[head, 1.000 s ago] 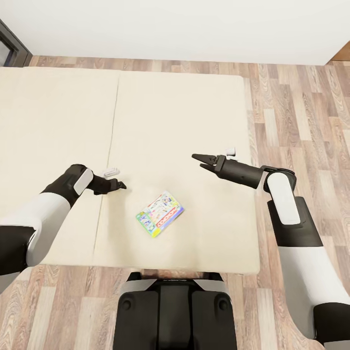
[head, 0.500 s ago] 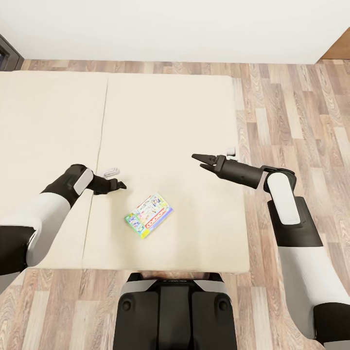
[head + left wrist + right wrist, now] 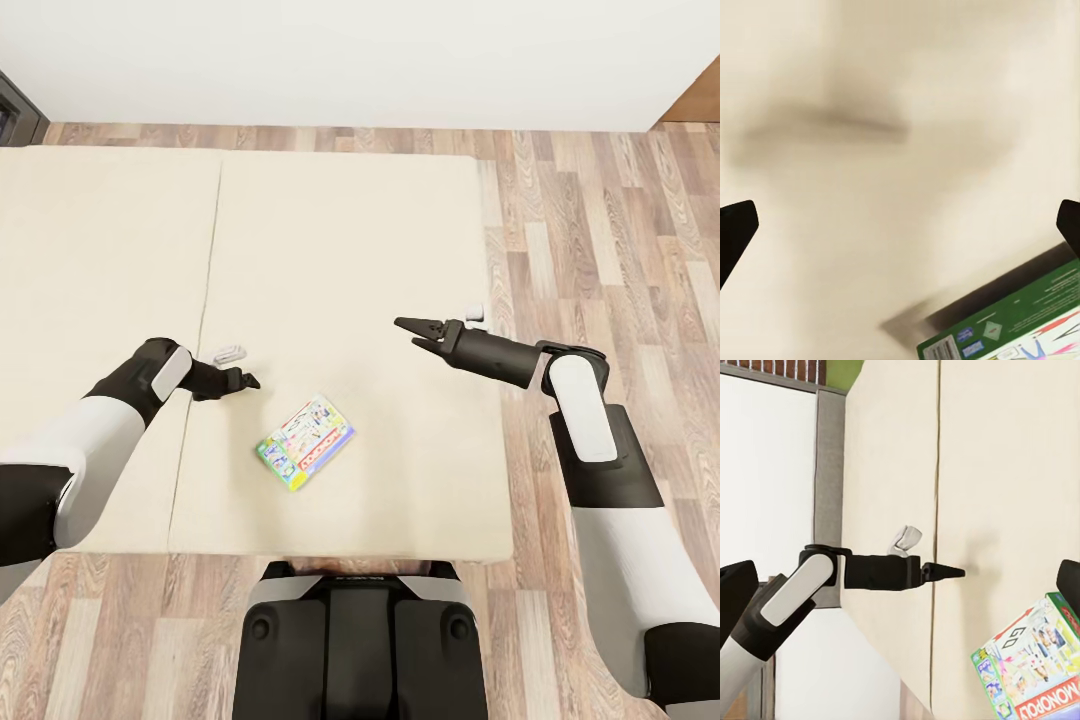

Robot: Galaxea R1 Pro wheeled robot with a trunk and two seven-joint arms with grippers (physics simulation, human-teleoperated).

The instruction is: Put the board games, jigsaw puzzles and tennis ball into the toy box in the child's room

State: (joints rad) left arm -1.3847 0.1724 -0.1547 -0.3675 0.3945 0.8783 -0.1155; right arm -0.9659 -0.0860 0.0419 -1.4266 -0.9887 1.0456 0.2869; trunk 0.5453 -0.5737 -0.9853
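- A board game (image 3: pixel 305 443), a green-edged MONOPOLY box, lies flat and skewed on the bed (image 3: pixel 120 250), near its front edge and just ahead of the robot's trunk.
- It sits between the two arms, so either could reach it; nothing touches it.
- The left gripper (image 3: pixel 250 380) hovers over the mattress just up and left of the box; its jaws look nearly together in the head view, yet the left wrist view shows fingertips wide apart, so it is open.
- The right gripper (image 3: pixel 408 330) hangs higher and farther off, fingers wide apart, empty.
- Judging by the pose, the robot stands squared to the bed for a pick-up; the toy box is elsewhere.
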